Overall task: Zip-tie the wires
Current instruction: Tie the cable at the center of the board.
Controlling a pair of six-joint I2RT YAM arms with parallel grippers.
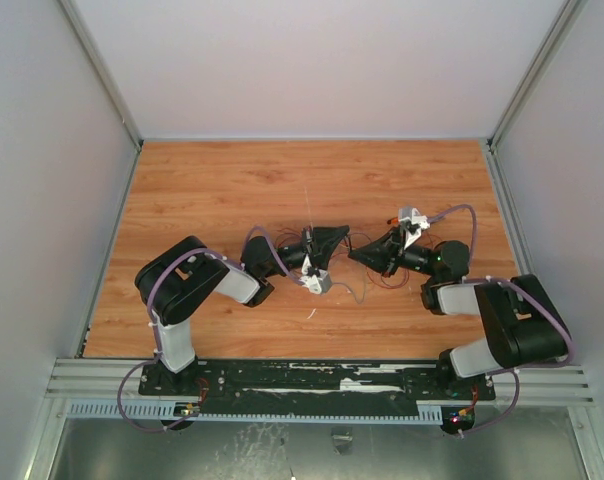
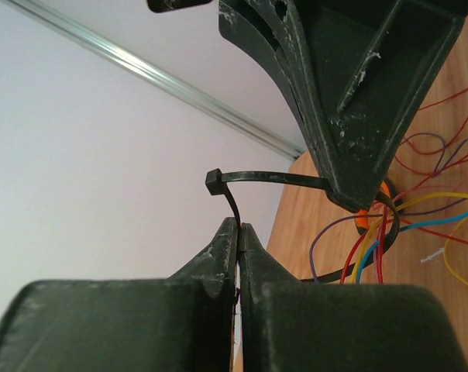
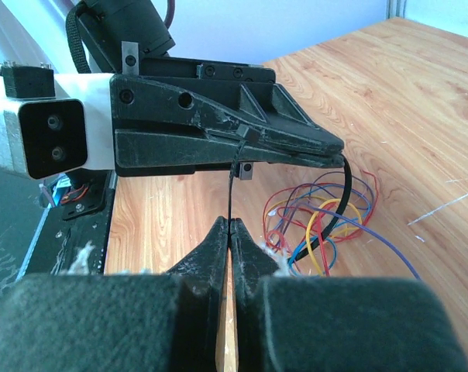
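Both clenched on the zip tie (image 2: 265,177): left gripper (image 2: 239,232) pinched it below the head, right gripper (image 3: 230,223) nipped its tail, loop seemingly round the wires (image 3: 319,225) on the table (image 3: 389,93). Cinching step; next wanted a steady opposing pull

the table (image 1: 232,180) has a flat top in orange-brown wood-grain laminate, with the planks running left to right. a black mounting plate (image 1: 322,378) runs along its near edge. the wires (image 3: 321,225) rest on the table right of centre as a loose tangle of thin red, yellow, blue and purple loops, some strands lifted clear of the surface. a small white scrap (image 1: 312,313) lies near the front, left of the tangle. faint white flecks mark the laminate nearby.
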